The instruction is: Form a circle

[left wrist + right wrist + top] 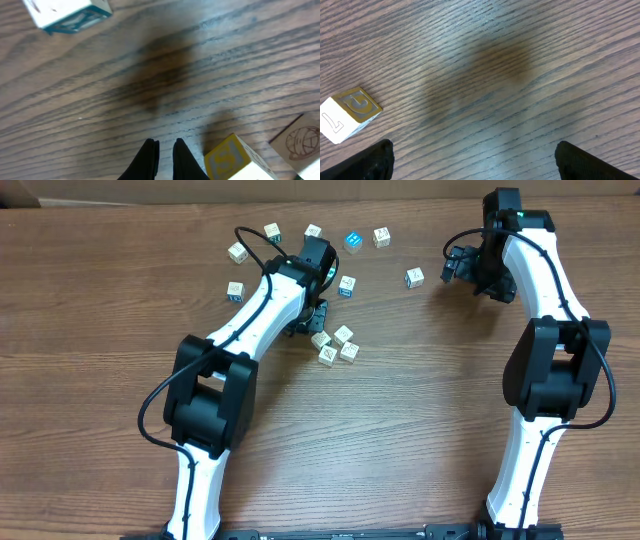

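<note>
Small whitish letter cubes lie scattered on the wooden table; no circle of them shows. Several sit bunched in a cluster (336, 345), others spread in a loose arc at the back, such as one cube (237, 251) and another (382, 237). My left gripper (311, 318) (165, 144) points down just beside the cluster, shut with nothing between its fingers. A cube with a yellow S (231, 160) stands right of its fingertips. My right gripper (453, 265) (475, 150) hovers open and empty at the back right, near a cube (414, 277) (350, 112).
A whitish cube (353, 241) with a blue top face lies among the back cubes. One cube (347, 285) sits close to the left wrist, and another (67, 12) shows at the top left of the left wrist view. A partly seen cube (300, 145) lies at that view's right edge.
</note>
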